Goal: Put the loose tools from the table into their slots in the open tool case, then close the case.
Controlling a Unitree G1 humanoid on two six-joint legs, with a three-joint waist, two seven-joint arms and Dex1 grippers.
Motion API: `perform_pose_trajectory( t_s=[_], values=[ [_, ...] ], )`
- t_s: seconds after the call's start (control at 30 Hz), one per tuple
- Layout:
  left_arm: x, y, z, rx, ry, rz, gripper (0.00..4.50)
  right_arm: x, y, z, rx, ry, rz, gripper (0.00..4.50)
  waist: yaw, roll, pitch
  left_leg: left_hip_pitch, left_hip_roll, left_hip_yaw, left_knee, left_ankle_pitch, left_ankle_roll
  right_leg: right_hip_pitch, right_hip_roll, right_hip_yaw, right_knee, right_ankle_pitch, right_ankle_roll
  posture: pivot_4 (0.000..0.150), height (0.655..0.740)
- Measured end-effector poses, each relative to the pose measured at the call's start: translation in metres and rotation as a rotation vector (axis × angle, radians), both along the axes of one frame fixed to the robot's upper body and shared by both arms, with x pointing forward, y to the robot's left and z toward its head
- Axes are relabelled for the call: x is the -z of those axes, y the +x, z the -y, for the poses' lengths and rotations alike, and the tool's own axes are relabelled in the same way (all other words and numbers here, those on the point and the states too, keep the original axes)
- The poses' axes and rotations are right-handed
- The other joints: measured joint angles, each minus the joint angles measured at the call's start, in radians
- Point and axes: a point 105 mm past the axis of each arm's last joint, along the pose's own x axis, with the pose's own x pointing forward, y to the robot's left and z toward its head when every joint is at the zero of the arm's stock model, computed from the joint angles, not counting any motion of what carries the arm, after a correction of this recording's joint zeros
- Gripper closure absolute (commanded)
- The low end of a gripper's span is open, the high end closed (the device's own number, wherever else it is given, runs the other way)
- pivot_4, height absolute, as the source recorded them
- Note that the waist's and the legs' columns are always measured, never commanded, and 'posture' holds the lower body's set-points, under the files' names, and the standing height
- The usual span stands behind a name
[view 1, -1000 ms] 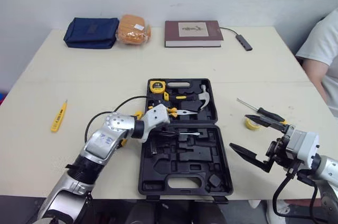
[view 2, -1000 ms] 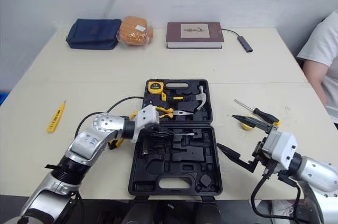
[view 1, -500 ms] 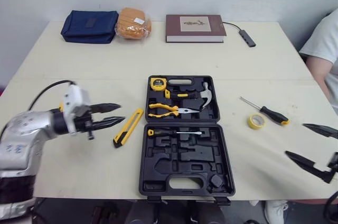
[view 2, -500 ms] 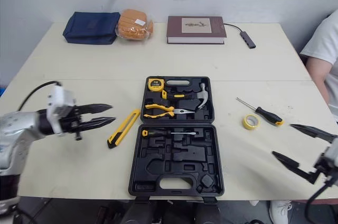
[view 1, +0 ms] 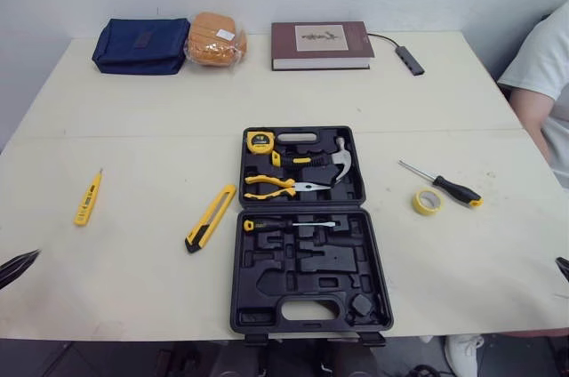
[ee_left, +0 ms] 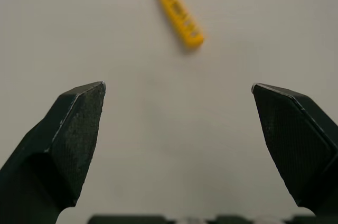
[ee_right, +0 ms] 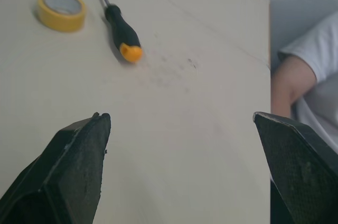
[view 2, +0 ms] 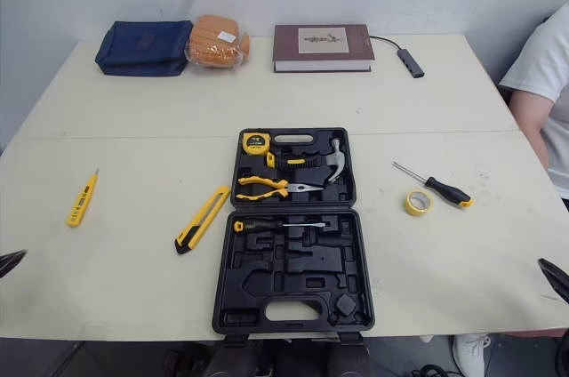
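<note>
Pale desk (view 1: 133,119) against a white wall, a seam running across its width. The tool case (view 1: 267,292) lies open and flat mid-desk, its near half almost at the front edge. Far half holds a tape measure (view 1: 260,141), hammer (view 1: 340,157) and pliers (view 1: 280,186). A slim screwdriver (view 1: 284,225) sits in the top slot of the near half.

Loose tools:
- The utility knife (view 1: 212,217) lies at an angle just left of the case, not touching it.
- The tester pen (view 1: 85,198), yellow, is well out toward the left edge, w/ wide bare desk btwn it and the knife.
- The black-handled screwdriver (view 1: 444,186) and tape roll (view 1: 428,202) lie close together right of the case, apart from it, w/ open desk on to the right edge.

Along the back edge: blue pouch (view 1: 140,45), bagged bread (view 1: 213,39) just beside it, book (view 1: 322,44), small adapter (view 1: 409,60) w/ cable. A person (view 1: 542,84) in a white sleeve sits at the right side.

Left gripper (ee_left: 177,86) is low by the front-left corner, fingers (ee_left: 74,129) wide apart w/ nothing btwn them, tester pen ahead. Right gripper (ee_right: 179,115) is by the front-right corner, fingers apart too and holding nothing, over bare desk w/ tape roll and screwdriver ahead.
</note>
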Motion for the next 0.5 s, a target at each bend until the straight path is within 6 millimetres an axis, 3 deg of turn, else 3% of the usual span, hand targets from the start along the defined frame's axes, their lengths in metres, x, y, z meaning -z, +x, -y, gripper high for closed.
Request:
perform_pose_trajectory(
  t_s=[0.1,0.3,0.43,0.5],
  values=[
    [-0.004,-0.005,-0.009,-0.053,0.010,0.035,0.02,0.004,-0.009,0.009,0.057,-0.008,-0.011,0.00,0.005,0.000,0.000,0.001,0.000,0.000,0.000,-0.002,0.003,0.000,0.000,0.001,0.001,0.000,0.000,0.150,0.7400],
    [-0.010,0.010,-0.005,-0.046,0.000,0.097,0.02,0.008,-0.016,0.019,0.147,-0.013,-0.001,0.00,-0.006,0.002,-0.001,0.001,0.000,0.002,0.000,-0.001,0.003,-0.002,0.000,0.003,0.004,0.000,-0.001,0.150,0.7400],
    [-0.014,0.046,0.031,0.106,-0.033,0.151,0.02,0.002,0.005,0.023,0.197,0.036,0.036,0.00,-0.009,0.003,-0.002,0.001,0.000,0.004,0.001,0.000,0.003,-0.003,-0.001,0.006,0.006,0.002,-0.001,0.150,0.7400],
    [-0.019,0.066,0.056,0.201,-0.051,0.169,0.02,-0.005,0.024,0.012,0.146,0.046,0.051,0.00,-0.013,0.002,-0.002,0.001,0.000,0.006,0.001,0.001,0.002,-0.005,-0.001,0.007,0.008,0.002,-0.001,0.150,0.7400]
  ],
)
